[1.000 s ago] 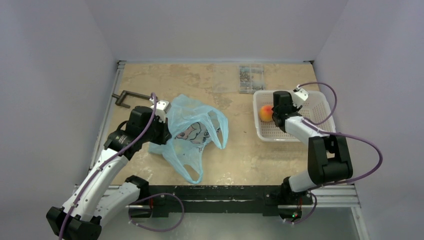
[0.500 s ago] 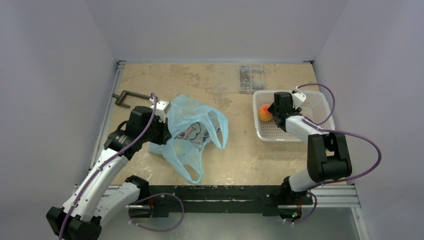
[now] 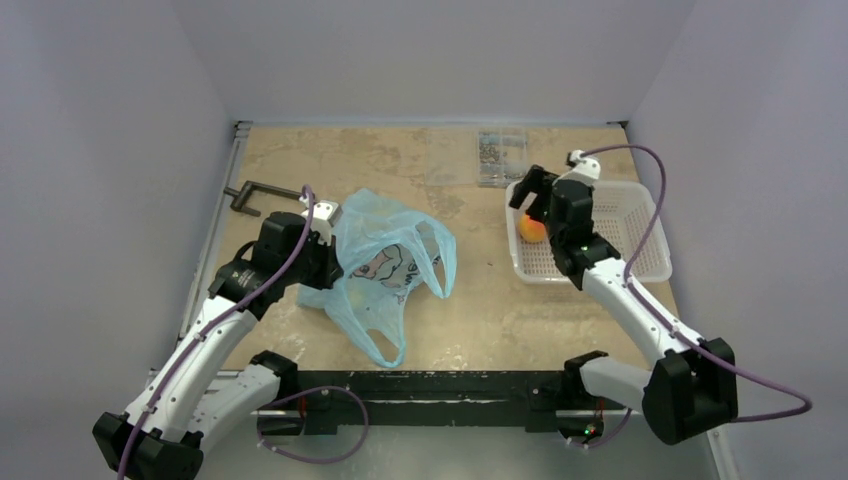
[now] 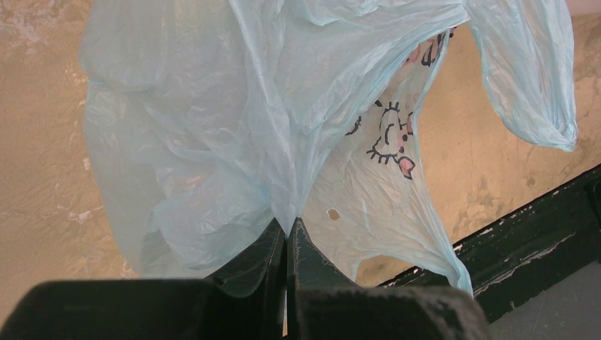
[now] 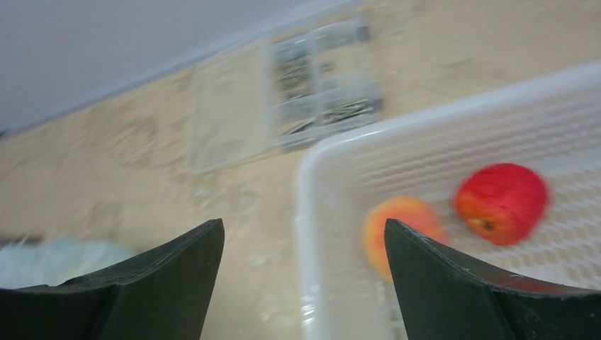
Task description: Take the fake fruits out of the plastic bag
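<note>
The light-blue plastic bag (image 3: 392, 262) lies left of centre, its white printed panel (image 4: 383, 159) facing up. My left gripper (image 3: 326, 246) is shut on a fold of the bag's (image 4: 234, 120) left edge, fingertips pinched together (image 4: 287, 225). My right gripper (image 3: 524, 196) is open and empty above the white basket's left rim (image 5: 309, 205). The peach-orange fruit (image 5: 401, 228) and the red fruit (image 5: 502, 202) lie in the basket; the top view shows only the peach one (image 3: 531, 229). The two yellow-orange fruits are hidden.
The white mesh basket (image 3: 645, 268) stands at the right. A clear box of small parts (image 3: 500, 156) sits behind it, also in the right wrist view (image 5: 322, 81). A black clamp (image 3: 250, 196) lies at the far left. The black rail (image 3: 440, 385) runs along the near edge.
My right gripper has drawn away from the peach fruit, rising and swinging left over the basket's left rim; the arm has stretched out. The peach stays in the basket. The left arm and bag have not moved.
</note>
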You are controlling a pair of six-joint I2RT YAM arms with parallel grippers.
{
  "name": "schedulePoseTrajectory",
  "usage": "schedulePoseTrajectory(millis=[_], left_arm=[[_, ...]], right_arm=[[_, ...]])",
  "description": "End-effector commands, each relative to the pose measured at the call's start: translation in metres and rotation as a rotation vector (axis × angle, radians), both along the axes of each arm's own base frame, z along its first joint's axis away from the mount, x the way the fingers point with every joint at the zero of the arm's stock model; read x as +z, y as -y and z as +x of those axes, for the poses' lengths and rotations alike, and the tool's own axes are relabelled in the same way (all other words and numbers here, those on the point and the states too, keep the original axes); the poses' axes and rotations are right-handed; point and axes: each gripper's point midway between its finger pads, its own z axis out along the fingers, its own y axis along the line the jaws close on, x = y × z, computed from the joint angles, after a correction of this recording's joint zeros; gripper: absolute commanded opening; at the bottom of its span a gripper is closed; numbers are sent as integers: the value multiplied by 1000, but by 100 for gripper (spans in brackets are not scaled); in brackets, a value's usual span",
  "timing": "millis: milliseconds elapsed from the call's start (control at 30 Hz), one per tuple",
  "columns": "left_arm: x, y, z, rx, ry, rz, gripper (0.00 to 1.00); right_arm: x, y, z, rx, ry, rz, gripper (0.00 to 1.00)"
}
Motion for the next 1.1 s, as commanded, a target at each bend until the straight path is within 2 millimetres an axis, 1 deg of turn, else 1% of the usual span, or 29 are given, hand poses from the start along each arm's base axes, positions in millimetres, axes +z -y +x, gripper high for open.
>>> schedulePoseTrajectory(millis=[0,33,67,100,200,233,300,333,400,467,500,600,700,767,833,900,933,1067], left_arm=[[3,2,3,-13,19,0,0],[3,2,3,-12,20,-1,0],[3,2,3,-13,19,0,0],[3,2,3,-12,20,1,0],[3,1,3,-9,24,2,0],[4,1,3,-10,26,0,0],[5,1,3,-9,31,-2,0],[5,1,3,-9,34,-3,0],[6,1,3,-10,36,-4,0],[8,1,3,-10,44,-8,0],[8,1,3,-11,48,-10,0],[10,1,2,-8,60,-15,0],[13,2,2,-13,76,-23,0],[14,2,2,-17,80,-27,0],[14,3,1,-22,77,-30,0],[13,5,1,-29,73,-33,0],[13,5,1,-32,72,-33,0],[15,7,1,-41,80,-42,0]], right_arm=[[28,-120,-18,511,83,-47,84],[30,-147,-30,621,95,-52,84],[35,-171,-42,709,116,-51,83],[39,-195,-57,802,138,-38,83],[53,-248,-102,1011,228,29,78],[56,-266,-122,1084,256,47,78],[59,-291,-150,1186,292,51,77],[58,-301,-161,1224,303,50,76],[48,-324,-180,1314,292,46,72],[33,-344,-192,1380,255,37,65],[25,-352,-194,1399,236,31,61],[0,-369,-193,1410,201,2,52],[-15,-380,-181,1346,180,-9,40],[-20,-383,-167,1252,160,43,40],[-29,-379,-149,1115,130,93,40],[-43,-370,-128,939,80,133,42],[-48,-371,-123,901,64,155,44],[-57,-392,-120,932,48,173,46]])
